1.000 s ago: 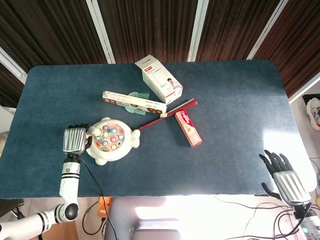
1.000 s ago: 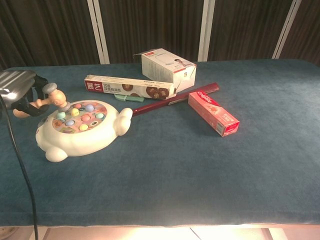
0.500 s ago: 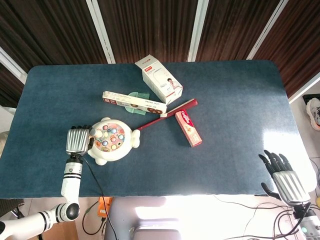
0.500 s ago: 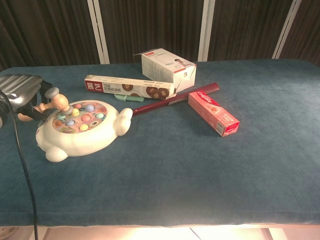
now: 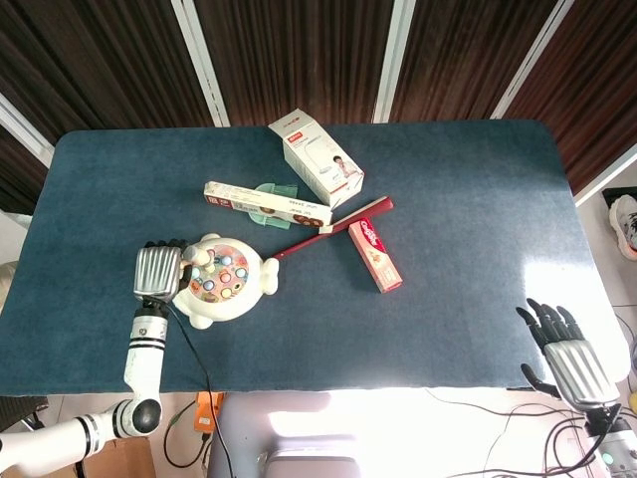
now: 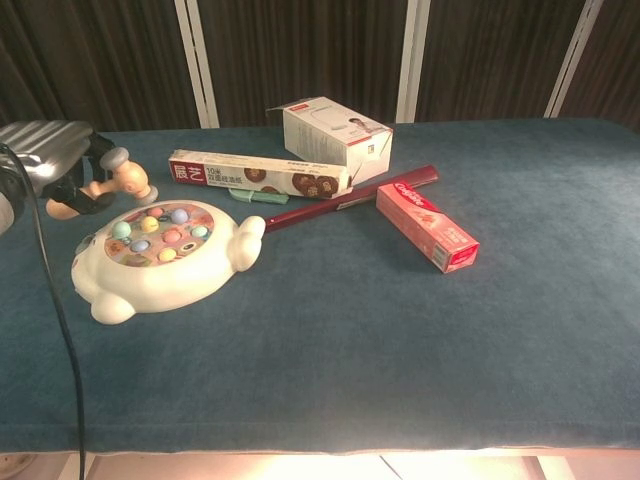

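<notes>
A white whack-a-mole toy [image 5: 223, 282] [image 6: 165, 255] with coloured pegs lies at the table's left. My left hand [image 5: 159, 271] [image 6: 45, 160] grips a small toy hammer [image 6: 112, 181] [image 5: 195, 260], whose head hangs above the toy's left edge. My right hand [image 5: 567, 354] hovers off the table's near right corner, fingers spread and holding nothing; the chest view does not show it.
Behind the toy lie a long box of baking paper, a green item [image 5: 267, 189] under it, a white carton [image 5: 316, 159] [image 6: 337, 131], a dark red stick [image 5: 333, 227] [image 6: 350, 200] and a red toothpaste box [image 5: 375, 255] [image 6: 427, 226]. A cable [image 5: 189, 360] trails from my left arm.
My left hand first dipped, bringing the hammer head down onto the toy's pegs, then rose again; the hammer now hangs clear above the toy. The right hand stayed still.
</notes>
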